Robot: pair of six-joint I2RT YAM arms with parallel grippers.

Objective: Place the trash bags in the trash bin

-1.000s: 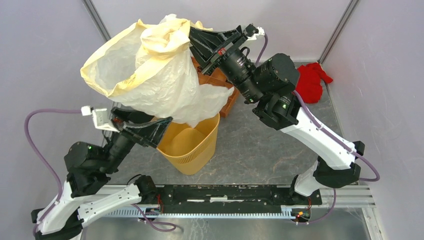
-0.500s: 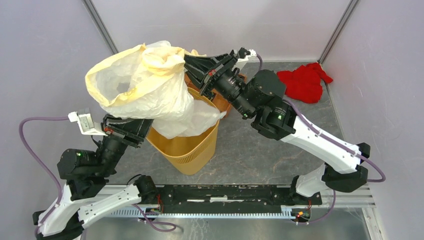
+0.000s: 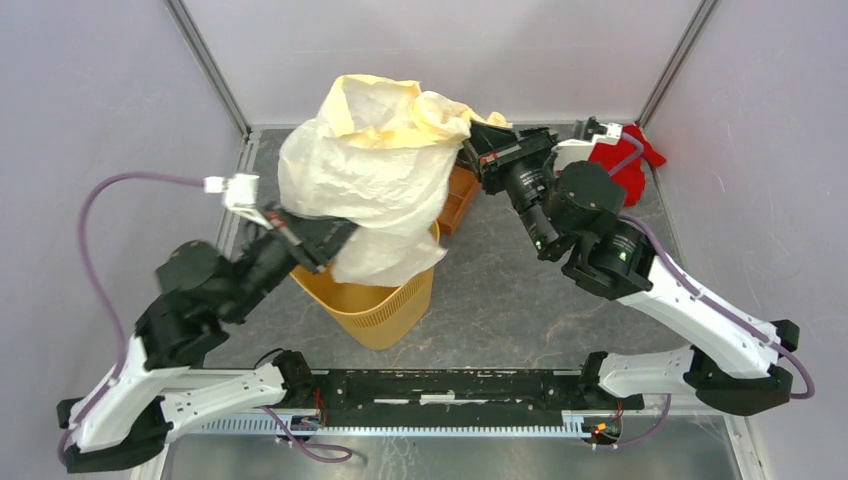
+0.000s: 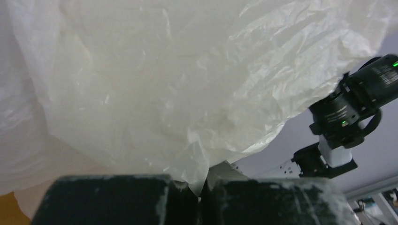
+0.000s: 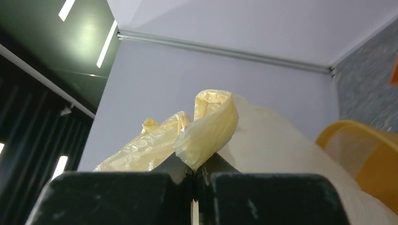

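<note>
A billowing cream-white trash bag hangs in the air over the yellow mesh trash bin, its lower end drooping onto the bin's rim. My left gripper is shut on the bag's lower left film; in the left wrist view the film is pinched between the shut jaws. At the bag's upper right edge my right gripper is shut on a yellowish fold, pinched at the jaw tips. The bin's rim shows at the right of the right wrist view.
A brown wooden tray lies behind the bin, mostly covered by the bag. A red cloth lies in the back right corner, partly behind the right arm. Enclosure walls and metal posts close in the back and sides.
My left gripper has closed on the bag's lower film and stayed over the bin's left rim. The right gripper carried the bag's top edge rightward and down, and the bag shifted right with it.
</note>
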